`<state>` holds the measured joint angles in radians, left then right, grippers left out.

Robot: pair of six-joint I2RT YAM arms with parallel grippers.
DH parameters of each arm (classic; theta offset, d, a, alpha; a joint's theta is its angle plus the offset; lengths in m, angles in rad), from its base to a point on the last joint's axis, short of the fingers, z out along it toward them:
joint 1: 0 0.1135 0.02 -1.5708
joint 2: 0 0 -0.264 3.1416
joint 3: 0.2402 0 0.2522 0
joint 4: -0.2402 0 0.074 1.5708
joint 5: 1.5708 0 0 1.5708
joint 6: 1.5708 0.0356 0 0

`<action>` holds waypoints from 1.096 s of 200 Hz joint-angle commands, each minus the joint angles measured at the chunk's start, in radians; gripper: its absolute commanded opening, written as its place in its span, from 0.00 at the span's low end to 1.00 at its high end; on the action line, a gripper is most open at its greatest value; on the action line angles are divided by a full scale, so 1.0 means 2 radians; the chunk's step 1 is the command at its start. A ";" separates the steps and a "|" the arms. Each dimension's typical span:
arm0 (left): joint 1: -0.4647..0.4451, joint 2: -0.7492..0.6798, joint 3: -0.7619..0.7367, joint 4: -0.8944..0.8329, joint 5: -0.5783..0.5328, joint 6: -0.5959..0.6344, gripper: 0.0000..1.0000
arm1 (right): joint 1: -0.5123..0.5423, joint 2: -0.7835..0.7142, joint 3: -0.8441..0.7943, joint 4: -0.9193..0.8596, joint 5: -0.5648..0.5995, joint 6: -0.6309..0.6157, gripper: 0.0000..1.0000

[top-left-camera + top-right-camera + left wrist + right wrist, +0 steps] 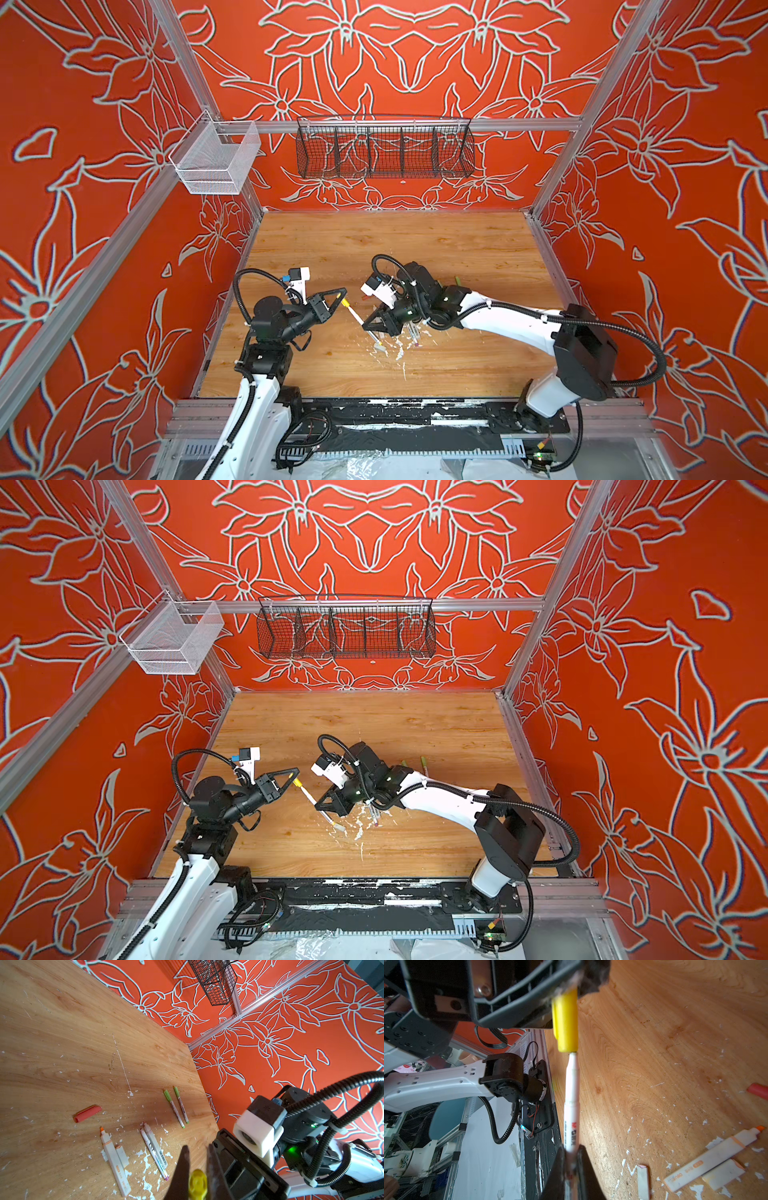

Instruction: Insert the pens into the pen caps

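My left gripper is shut on a yellow pen cap, which sticks out of its fingers toward the right arm in both top views. My right gripper is shut on a white pen with red and dark print. The pen's narrow end meets the mouth of the yellow cap, and its tip is hidden there. Both hang above the table's front middle. On the table lie an orange-red cap, an orange-tipped pen next to a pale cap, and two slim pens.
Two green-capped pens lie right of the table's middle. Another pale cap rests among white paint flecks. A black wire basket and a white mesh basket hang on the rails at the back. Orange walls close in three sides.
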<state>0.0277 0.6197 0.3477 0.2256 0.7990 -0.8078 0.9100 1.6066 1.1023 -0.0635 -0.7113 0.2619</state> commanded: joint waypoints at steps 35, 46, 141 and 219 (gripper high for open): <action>0.004 0.004 -0.002 0.008 0.015 0.003 0.00 | 0.001 0.002 0.017 0.005 0.007 -0.010 0.03; 0.004 0.001 -0.002 0.000 0.008 0.007 0.00 | 0.000 0.001 0.017 0.005 0.007 -0.010 0.03; 0.003 -0.021 -0.003 -0.018 -0.023 0.015 0.00 | 0.000 0.005 0.011 0.010 -0.002 -0.005 0.03; 0.004 -0.005 -0.006 0.013 0.004 -0.001 0.00 | 0.000 0.007 0.021 0.009 -0.002 -0.007 0.03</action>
<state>0.0280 0.5972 0.3447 0.1928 0.7658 -0.7933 0.9096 1.6093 1.1046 -0.0620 -0.7120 0.2623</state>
